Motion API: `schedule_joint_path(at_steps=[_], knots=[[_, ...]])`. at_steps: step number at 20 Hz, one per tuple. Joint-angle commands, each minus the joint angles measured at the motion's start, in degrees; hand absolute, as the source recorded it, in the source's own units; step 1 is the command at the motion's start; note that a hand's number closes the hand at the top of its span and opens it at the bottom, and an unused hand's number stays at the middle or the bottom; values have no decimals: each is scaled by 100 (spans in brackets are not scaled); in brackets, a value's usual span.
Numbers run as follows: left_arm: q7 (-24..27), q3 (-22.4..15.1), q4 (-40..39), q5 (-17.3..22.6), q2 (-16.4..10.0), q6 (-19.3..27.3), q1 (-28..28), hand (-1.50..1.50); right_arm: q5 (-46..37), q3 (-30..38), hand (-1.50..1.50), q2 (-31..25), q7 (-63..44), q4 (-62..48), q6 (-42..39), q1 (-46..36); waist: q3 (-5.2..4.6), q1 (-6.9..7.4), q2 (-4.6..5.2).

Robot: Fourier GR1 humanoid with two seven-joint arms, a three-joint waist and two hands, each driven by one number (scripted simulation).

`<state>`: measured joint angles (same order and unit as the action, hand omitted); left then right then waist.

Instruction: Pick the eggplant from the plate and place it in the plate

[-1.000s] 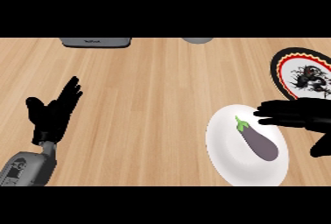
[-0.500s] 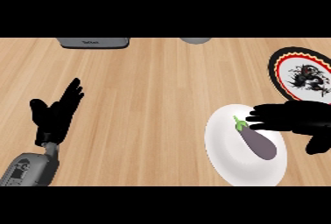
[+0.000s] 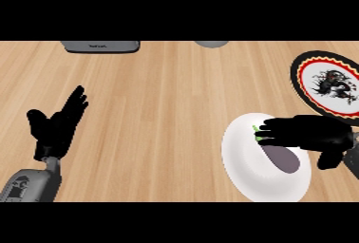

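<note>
Both hands splayed: R hand point(image 3: 308, 133) flat over eggplant point(image 3: 284, 160) on white plate point(image 3: 245, 173), L hand point(image 3: 56, 126) resting fingers-up

My left hand point(image 3: 60, 126) rests at eight o'clock, fingers straight, pointing toward one. My right hand point(image 3: 308, 134) sits at four o'clock, fingers stretched toward nine, thumb toward six.

Wooden counter point(image 3: 168, 95) — dark grey slab point(image 3: 100, 46) and grey rounded object point(image 3: 211, 43) at its top edge.
</note>
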<state>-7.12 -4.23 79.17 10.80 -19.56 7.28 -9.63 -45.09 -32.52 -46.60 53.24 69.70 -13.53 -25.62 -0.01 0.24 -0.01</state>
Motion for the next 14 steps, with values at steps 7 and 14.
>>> schedule_joint_path(at_steps=[7, 14], knots=[[-2, 327, 31, -21, -49, -371, 154, 0, -951, -32, -150, 99, 248, 111, -178, 153, 0, -11, -5], [-265, 236, 227, -272, 238, -82, -49, 0, -1100, -142, 150, 137, 730, 311, -81, 332, 1, -16, -7]])
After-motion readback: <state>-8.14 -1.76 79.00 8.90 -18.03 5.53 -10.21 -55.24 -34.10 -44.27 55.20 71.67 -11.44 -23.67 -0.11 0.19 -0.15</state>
